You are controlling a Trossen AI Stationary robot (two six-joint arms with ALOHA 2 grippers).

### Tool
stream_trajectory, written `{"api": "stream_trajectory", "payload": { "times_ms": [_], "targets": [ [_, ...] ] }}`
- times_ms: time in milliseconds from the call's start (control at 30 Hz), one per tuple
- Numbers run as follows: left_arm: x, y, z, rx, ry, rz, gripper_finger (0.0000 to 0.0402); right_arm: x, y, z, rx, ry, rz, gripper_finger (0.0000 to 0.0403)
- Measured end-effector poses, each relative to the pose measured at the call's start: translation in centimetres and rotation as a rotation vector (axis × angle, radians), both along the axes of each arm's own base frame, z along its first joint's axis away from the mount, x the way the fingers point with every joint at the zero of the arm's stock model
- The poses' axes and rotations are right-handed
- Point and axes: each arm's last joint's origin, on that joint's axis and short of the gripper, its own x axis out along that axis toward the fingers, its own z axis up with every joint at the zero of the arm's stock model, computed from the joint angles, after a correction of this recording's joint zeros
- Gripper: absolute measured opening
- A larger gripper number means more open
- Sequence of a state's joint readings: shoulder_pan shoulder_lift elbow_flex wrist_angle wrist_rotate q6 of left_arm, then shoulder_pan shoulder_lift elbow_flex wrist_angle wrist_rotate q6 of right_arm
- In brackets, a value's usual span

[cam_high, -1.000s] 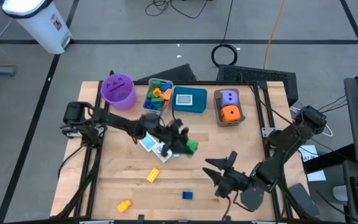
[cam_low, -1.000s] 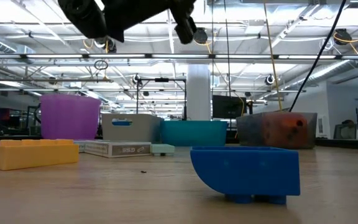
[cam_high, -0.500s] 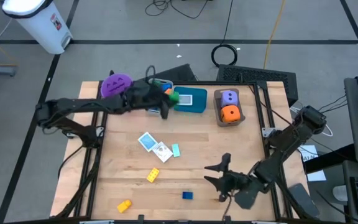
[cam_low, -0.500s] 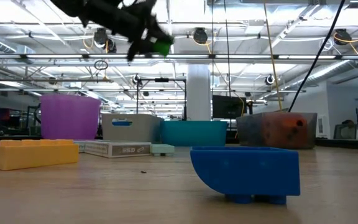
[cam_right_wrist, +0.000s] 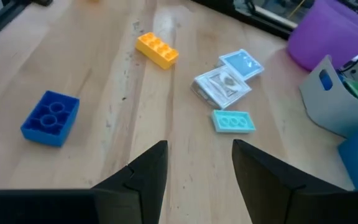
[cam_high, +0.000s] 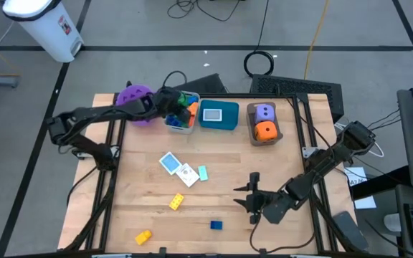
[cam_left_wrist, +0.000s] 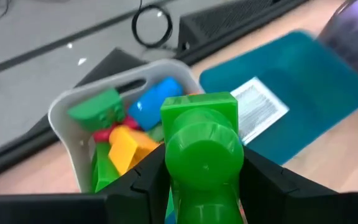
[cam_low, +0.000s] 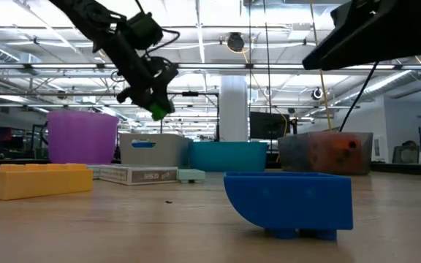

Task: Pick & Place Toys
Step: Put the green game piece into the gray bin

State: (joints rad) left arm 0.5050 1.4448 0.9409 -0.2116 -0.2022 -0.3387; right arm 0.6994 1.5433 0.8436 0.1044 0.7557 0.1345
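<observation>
While the right claw (cam_high: 253,201) hangs with its fingers apart above the wooden surface (cam_high: 235,161), near the front edge, a small blue plastic brick (cam_high: 216,225) and a yellow plastic brick (cam_high: 176,202) lie close by on the boards. Further back sit two flat white-and-blue cards (cam_high: 178,168) with a pale teal brick (cam_high: 203,173) just beside them. At the far side, the left claw (cam_left_wrist: 202,180) is clamped on a green plastic brick (cam_left_wrist: 202,140), hovering over the grey plastic bin (cam_left_wrist: 70,107) of coloured bricks, beside the teal bin (cam_high: 219,116).
</observation>
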Motion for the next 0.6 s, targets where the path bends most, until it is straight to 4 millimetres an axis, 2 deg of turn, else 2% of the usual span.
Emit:
{"api": "stream_trajectory", "payload": {
  "times_ms": [267, 600],
  "targets": [
    [0.6, 0.2, -2.1, -0.064, 0.067, -0.007, 0.0175, 0.0, 0.0, 0.1, 0.008, -0.007, 0.001, 0.0171],
    [0.7, 0.9, -2.4, -0.125, 0.012, -0.045, 0.0179, 0.1, 0.1, 0.1, 0.014, -0.012, 0.0, 0.0171]
  ]
}}
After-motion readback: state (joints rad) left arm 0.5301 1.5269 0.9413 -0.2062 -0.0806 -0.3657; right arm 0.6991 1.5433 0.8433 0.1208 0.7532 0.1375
